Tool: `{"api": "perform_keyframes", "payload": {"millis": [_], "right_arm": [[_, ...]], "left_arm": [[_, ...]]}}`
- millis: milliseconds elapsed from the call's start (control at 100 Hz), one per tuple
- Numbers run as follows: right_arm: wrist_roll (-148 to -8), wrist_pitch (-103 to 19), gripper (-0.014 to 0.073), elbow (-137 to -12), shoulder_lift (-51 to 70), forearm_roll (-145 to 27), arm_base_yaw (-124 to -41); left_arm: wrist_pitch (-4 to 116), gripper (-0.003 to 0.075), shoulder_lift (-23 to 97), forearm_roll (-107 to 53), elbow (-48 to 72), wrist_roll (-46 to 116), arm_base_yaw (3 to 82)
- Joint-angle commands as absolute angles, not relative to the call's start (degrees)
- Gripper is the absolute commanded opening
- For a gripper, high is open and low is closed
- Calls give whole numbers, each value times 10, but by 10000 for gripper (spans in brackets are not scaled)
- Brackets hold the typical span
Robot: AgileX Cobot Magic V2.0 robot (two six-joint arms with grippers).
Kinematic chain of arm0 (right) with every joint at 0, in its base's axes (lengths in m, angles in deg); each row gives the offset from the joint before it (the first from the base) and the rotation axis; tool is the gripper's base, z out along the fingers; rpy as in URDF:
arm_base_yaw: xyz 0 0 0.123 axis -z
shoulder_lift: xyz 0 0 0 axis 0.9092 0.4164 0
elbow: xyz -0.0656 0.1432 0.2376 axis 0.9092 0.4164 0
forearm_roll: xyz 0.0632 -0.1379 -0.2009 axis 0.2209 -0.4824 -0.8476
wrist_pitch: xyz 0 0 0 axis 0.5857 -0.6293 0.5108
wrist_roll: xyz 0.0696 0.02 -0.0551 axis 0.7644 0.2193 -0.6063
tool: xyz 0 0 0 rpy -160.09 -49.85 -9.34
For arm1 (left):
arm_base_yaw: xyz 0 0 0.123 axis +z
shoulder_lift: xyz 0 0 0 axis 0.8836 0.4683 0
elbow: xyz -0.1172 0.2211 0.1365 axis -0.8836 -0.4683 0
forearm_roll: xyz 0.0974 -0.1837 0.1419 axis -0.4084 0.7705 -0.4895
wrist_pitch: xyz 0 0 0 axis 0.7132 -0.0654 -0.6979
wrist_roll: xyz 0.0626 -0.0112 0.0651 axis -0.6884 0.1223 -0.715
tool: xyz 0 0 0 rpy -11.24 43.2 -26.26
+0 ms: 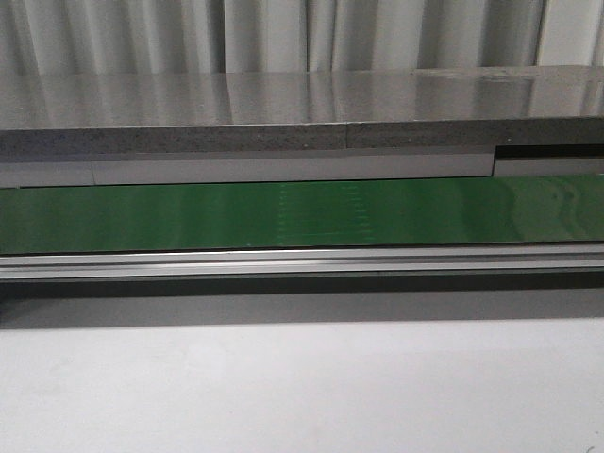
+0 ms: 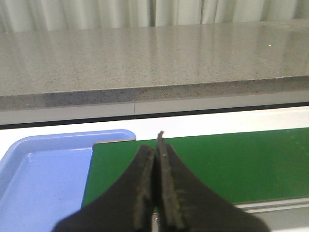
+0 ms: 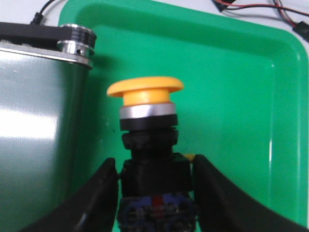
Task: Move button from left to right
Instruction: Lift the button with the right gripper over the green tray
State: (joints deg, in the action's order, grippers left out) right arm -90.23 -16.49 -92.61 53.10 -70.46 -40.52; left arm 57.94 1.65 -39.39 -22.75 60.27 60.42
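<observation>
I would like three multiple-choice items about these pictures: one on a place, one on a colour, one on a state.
1. The button is held over:
A. a green tray
B. a blue tray
C. the grey counter

2. The button's cap is:
A. red
B. yellow-orange
C. white

3. The left gripper is:
A. shut on the button
B. wide open
C. shut and empty

Answers:
1 A, the green tray lies behind the button.
2 B, the cap shows yellow-orange.
3 C, its fingers meet with nothing between them.
</observation>
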Motion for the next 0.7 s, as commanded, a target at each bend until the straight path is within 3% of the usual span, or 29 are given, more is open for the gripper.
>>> {"api": "perform_keyframes", "payload": {"millis": [0,690], "right_arm": [[-925,-191,93,-946,520,-678,-397],[-966,-173,93,-946,594,-632,-388]], "left_arm": [[533,-20,20,-387,-212,605,602],[533,-20,20,-387,-214,605,602]]}}
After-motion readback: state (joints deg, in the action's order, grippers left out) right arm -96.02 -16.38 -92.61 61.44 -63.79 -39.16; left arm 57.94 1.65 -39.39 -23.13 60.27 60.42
